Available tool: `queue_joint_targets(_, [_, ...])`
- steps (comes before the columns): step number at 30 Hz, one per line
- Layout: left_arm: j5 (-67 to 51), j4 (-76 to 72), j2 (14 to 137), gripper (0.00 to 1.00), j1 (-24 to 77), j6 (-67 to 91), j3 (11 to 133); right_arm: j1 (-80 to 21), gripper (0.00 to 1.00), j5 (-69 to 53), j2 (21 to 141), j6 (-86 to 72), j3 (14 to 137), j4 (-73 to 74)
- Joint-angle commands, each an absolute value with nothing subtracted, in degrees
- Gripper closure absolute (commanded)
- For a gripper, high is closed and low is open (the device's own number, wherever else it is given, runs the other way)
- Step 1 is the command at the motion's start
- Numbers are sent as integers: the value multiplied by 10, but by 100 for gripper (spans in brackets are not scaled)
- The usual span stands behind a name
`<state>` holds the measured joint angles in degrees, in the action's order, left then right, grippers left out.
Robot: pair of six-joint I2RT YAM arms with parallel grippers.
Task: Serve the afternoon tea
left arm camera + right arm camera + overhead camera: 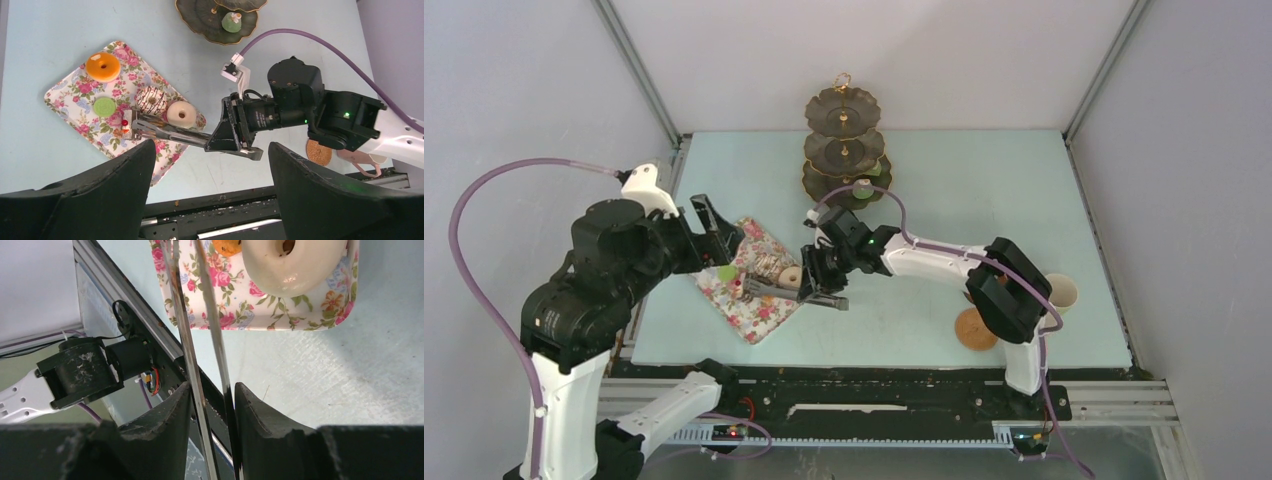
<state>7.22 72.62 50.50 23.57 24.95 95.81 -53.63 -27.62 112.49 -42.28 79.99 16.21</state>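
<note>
Ahead of the right gripper (pixel 212 387), the tongs (pixel 181 325) ran out past the wrist view's top edge, their tips unseen. The cream doughnut (pixel 292 265) beyond was cut off there too. The orange scrap (pixel 227 246) beside it was too cropped to name.

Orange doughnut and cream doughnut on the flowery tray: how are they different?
The orange doughnut is bright orange; the cream doughnut is pale. The orange doughnut sits near a corner of the floral tray, away from the tongs; the cream doughnut lies right beside them. Both are rings with a hole, lying flat on that tray.
</note>
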Motion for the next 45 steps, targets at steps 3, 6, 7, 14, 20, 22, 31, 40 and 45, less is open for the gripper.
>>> queue_joint_targets(3, [64, 705, 516, 10, 239, 240, 961, -532, 61, -251, 1078, -387, 798, 200])
queue_joint_targets(6, [66, 706, 516, 10, 240, 238, 961, -532, 61, -251, 1063, -378, 787, 212])
queue_joint_targets(7, [65, 707, 517, 10, 239, 238, 961, -532, 61, -250, 1058, -375, 787, 216])
queue_joint_targets(14, [58, 707, 520, 10, 239, 240, 956, -535, 61, -253, 1017, -370, 796, 218])
queue_joint_targets(20, [51, 703, 525, 10, 240, 243, 958, -562, 61, -227, 1051, -325, 887, 283])
queue_joint_targets(22, [51, 703, 524, 10, 240, 243, 958, -568, 61, -228, 1067, -326, 921, 289])
queue_joint_targets(31, [57, 714, 510, 10, 240, 245, 960, -556, 60, -250, 1117, -393, 971, 270])
queue_joint_targets(40, [56, 713, 506, 10, 239, 248, 958, -533, 58, -298, 1145, -485, 941, 213])
queue_joint_targets(45, [55, 713, 505, 10, 239, 247, 957, -533, 59, -301, 1162, -497, 940, 209])
